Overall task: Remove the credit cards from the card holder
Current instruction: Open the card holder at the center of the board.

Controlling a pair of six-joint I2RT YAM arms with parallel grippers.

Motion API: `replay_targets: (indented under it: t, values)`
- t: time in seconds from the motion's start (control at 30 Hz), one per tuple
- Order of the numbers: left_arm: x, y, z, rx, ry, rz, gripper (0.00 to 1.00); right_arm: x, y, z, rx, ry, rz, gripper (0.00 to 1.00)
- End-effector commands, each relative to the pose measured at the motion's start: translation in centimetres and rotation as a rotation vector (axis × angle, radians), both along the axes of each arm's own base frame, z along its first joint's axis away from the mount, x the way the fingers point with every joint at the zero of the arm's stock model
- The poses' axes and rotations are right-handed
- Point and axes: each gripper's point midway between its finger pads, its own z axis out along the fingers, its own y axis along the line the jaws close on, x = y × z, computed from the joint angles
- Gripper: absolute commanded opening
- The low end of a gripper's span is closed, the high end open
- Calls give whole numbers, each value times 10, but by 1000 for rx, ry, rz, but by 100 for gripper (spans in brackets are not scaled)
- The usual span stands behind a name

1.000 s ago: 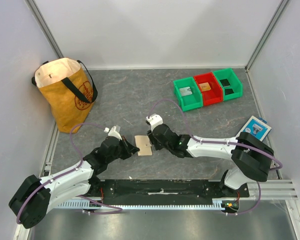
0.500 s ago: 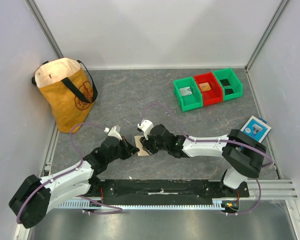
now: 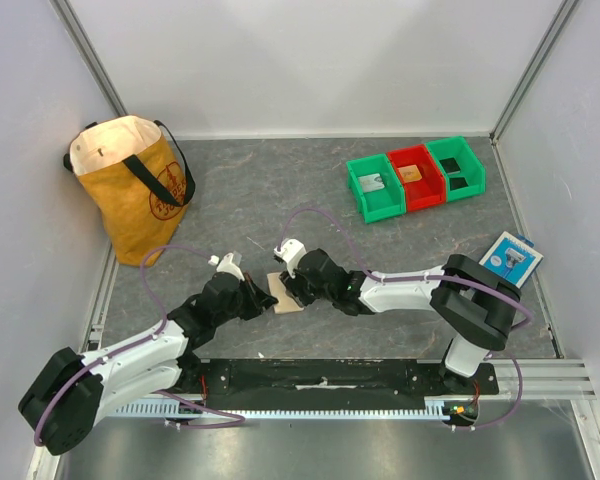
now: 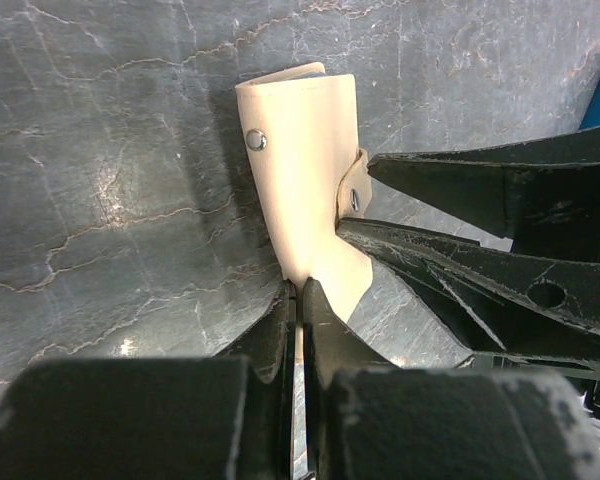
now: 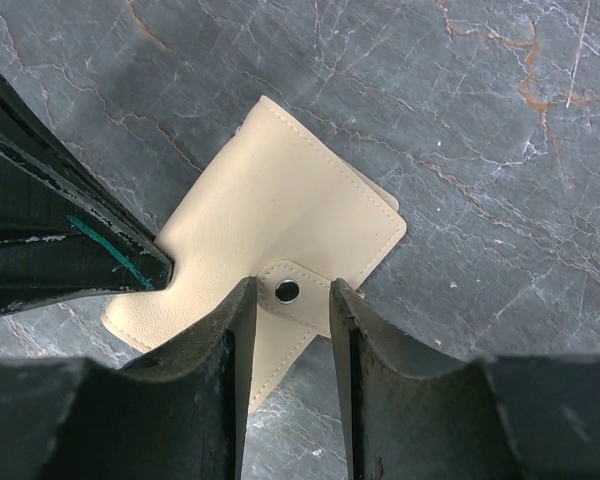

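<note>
Holder (image 3: 285, 293): tan, folded shut, on table (image 3: 260, 190) near the front, between both arms. Left tool (image 4: 300, 300): clamped on holder's near edge. Right tool (image 5: 288, 290): parted, fingers straddling the snap tab (image 5: 298, 308).

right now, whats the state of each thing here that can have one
card holder: folded shut, no cards showing
left gripper: fingers shut on the card holder's edge
right gripper: fingers open, straddling the tab
tab: down on the holder, snapped or not unclear
tote bag: upright, mouth open
</note>
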Motion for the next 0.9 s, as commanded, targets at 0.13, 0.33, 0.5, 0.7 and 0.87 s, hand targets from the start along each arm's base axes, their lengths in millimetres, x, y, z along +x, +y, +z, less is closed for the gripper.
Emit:
replay_targets:
  t: [0.13,0.33,0.5,0.7,0.87]
  values:
    - [-4,-14,24,-46,-35,-83,2,29,-20,-6,-92,-65,-144,38]
    - [-6,-17,37,-61,-36,-99,2,32,-50,-11,-198,-79,-251,21]
    - [-1,-20,52,-71,-66,-105,2,26,-68,-13,-236,-65,-320,9]
    - [0,-23,51,-63,-59,-122,2,21,-85,-17,-295,-33,-382,0]
    - [2,-22,37,-22,-29,-116,2,22,-85,-10,-252,14,-402,0]
